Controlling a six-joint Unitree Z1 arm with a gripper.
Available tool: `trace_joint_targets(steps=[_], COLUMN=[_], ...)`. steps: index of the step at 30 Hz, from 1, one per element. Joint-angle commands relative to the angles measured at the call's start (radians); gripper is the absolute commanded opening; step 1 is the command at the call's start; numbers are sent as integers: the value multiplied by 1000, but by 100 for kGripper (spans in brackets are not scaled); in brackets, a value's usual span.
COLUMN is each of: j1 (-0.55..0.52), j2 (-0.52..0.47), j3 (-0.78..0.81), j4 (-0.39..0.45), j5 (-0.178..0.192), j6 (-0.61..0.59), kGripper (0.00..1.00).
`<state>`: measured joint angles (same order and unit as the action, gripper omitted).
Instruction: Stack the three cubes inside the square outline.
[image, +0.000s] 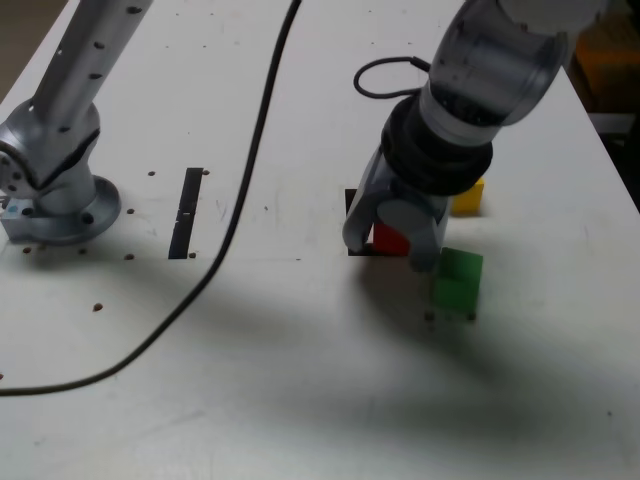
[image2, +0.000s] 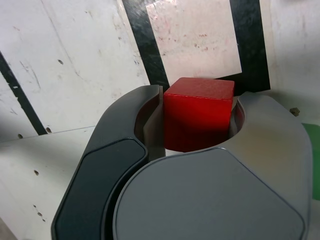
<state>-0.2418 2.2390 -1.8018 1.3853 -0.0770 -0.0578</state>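
The red cube (image: 389, 240) (image2: 199, 112) sits between my gripper's jaws, and my gripper (image: 396, 243) (image2: 199, 97) is shut on it. It hangs low at the near edge of the square outline (image: 351, 203) (image2: 249, 45), whose white centre is bare in the wrist view. Most of the outline is hidden behind the gripper in the exterior view. On the table just to the exterior view's right of the gripper stands the green cube (image: 458, 280) (image2: 316, 160). Behind the gripper, partly hidden by the wrist, is the yellow cube (image: 469, 197).
A straight black tape strip (image: 186, 212) lies at the exterior view's left, near the arm's base (image: 55, 195). A black cable (image: 235, 215) curves across the table from the back to the front left. The table's right edge (image: 612, 160) runs well to the right of the yellow cube.
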Motion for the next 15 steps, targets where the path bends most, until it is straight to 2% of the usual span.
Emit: trace_joint_targets(steps=[1, 3, 6, 15], j1=[3, 9, 24, 59], j2=[-28, -48, -64, -71], j3=[8, 25, 56, 103], j4=[17, 29, 36, 10], j5=[26, 54, 74, 75], j6=[-14, -27, -35, -36], kGripper=[30, 30, 31, 32])
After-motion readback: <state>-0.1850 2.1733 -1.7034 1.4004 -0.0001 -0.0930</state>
